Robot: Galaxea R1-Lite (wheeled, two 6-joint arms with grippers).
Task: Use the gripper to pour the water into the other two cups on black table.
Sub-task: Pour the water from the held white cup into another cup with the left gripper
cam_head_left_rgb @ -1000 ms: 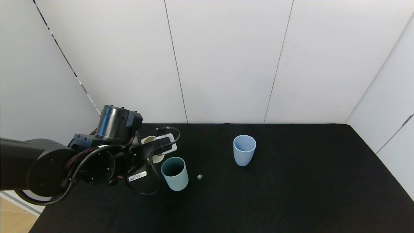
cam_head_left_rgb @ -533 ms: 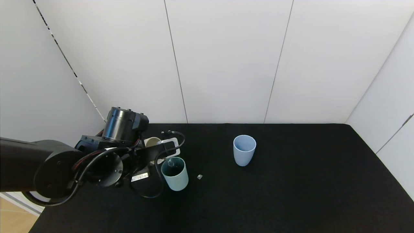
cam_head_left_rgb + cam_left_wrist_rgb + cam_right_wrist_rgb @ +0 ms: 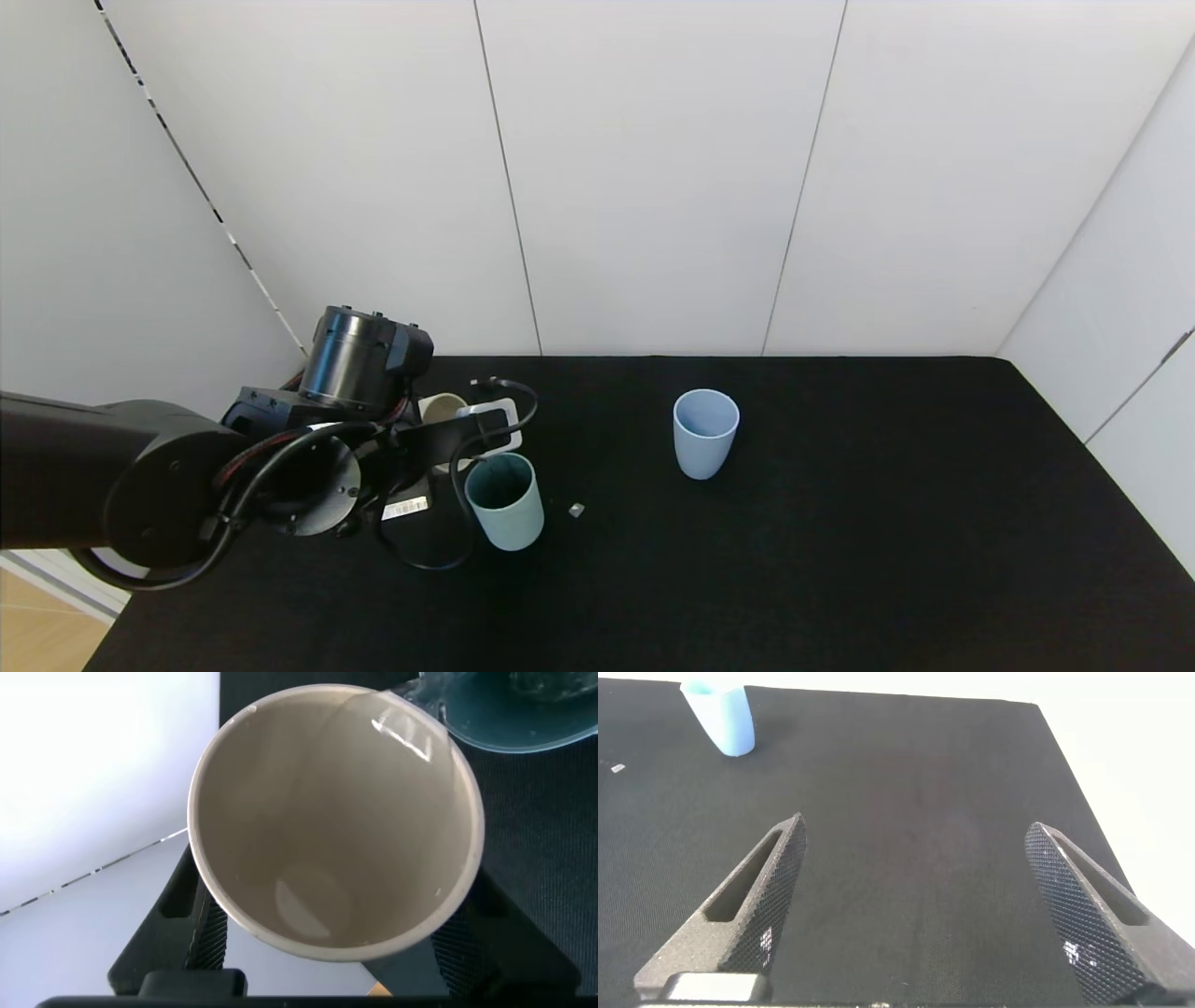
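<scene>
Beige cup in L gripper, tipped over teal cup

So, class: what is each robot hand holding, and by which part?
The left hand grips the beige cup around its side wall, tilted. The right hand holds nothing.

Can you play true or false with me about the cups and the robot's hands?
1. The left tool holds a beige matte tumbler. True.
2. The beige tumbler is tipped toward the teal-green matte tumbler. True.
3. The light blue matte tumbler lies on its side. False: it stands upright on the matte black table.
4. The right tool grips the light blue tumbler. False: its fingers are spread with nothing between them, far from that cup.
5. The two standing tumblers touch. False: they stand well apart.
</scene>
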